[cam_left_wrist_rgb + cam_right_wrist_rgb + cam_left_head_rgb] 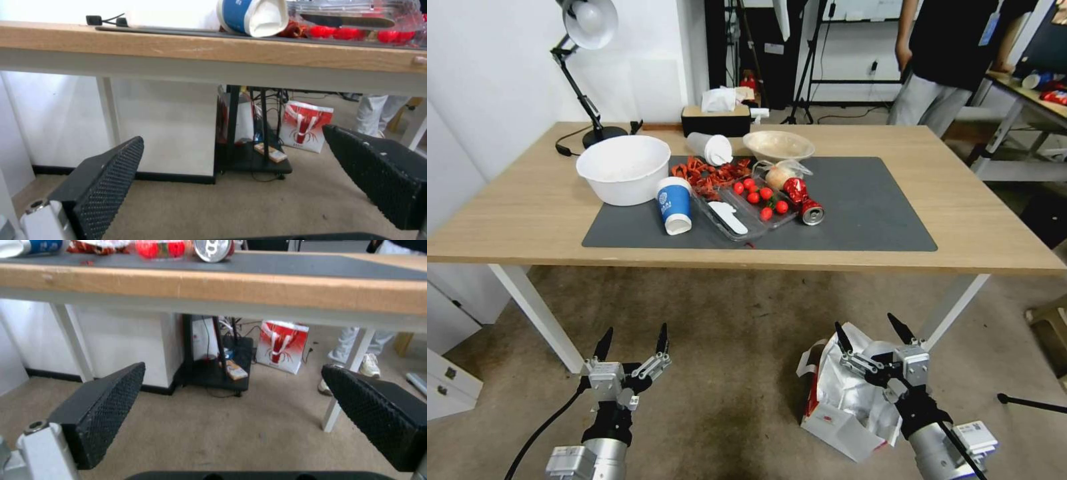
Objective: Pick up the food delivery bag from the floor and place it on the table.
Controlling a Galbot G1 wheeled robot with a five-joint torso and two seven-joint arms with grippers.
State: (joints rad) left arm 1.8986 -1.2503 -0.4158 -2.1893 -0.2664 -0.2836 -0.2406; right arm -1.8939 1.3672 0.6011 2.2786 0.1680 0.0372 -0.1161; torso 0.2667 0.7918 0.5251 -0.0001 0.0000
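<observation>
The food delivery bag lies crumpled on the floor just in front of the table's right white leg, white with a red edge and silver lining showing. My right gripper hangs open directly above it, fingers pointing toward the table, apart from the bag. My left gripper is open and holds nothing, over bare carpet near the left table leg. The light-wood table with its dark grey mat stands ahead. Both wrist views look under the table edge past the open left gripper and open right gripper.
On the mat sit a white bowl, a tipped blue cup, a clear tray of tomatoes and a red can. A lamp and tissue box stand behind. A small red-and-white bag stands beyond the table.
</observation>
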